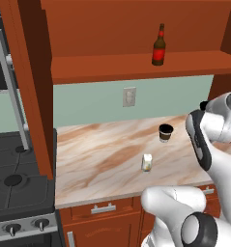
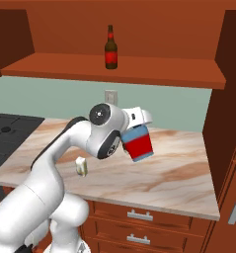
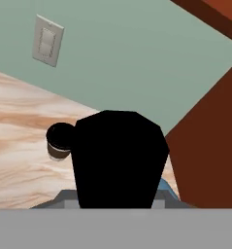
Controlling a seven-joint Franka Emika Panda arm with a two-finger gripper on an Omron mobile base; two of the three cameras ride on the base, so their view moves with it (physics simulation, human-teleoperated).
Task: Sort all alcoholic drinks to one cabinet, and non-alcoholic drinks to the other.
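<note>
One squat red bottle (image 2: 138,143) hangs tilted in the tool (image 2: 135,129) above the worktop (image 2: 178,173) — cup (image 1: 166,132) and carton (image 1: 147,162) mid-worktop, brown bottle (image 1: 159,47) on the cabinet shelf (image 1: 136,65).

slim bottle (image 1: 159,46): brown glass, red label, on the red-brown cabinet shelf (image 1: 136,65)
squat bottle (image 2: 138,143): red body, pale-blue shoulders, black cap
cup (image 1: 166,132): dark brown with a pale band, black lid
carton (image 1: 147,162): cream-white, yellowish marks
bench (image 1: 102,159): pale marble, tan and rust veins
wall behind bench: pale green, off-white switch plate (image 1: 129,97)
stove (image 1: 13,181): black
</note>
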